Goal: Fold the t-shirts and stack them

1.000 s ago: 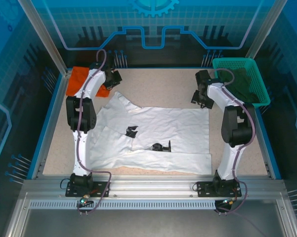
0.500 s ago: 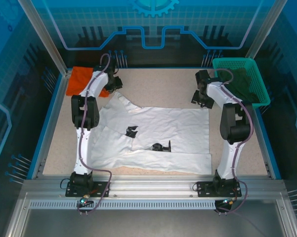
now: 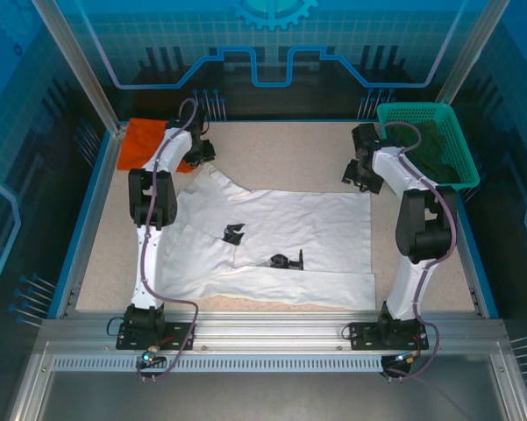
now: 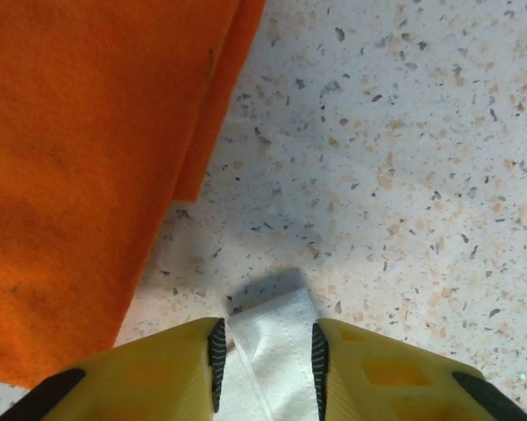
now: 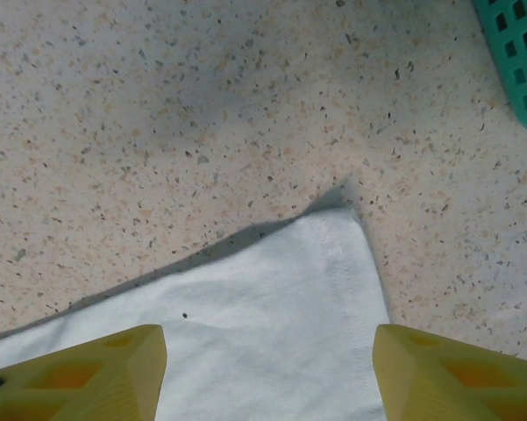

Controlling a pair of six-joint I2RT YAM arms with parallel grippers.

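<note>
- We see the white t-shirt (image 3: 281,232) spread mid tabletop (image 3: 281,149), half folded; the orange t-shirt (image 3: 145,140) lies folded at the far left.
- Left jaws stand narrowly apart around a white corner, seemingly not pinching. Lifting off askew could drag it, or snag the orange edge just beside.
- Right jaws are wide over the far right white corner, holding nothing. We think a shallow close would miss the hem.

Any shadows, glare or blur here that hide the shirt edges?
Top view: even light, no glare, white shirt sharp. Left wrist view: crisp, a soft grey shadow on the table beyond the shirt corner at the left hand. Right wrist view: thin shadow along the shirt edge, no blur.
</note>
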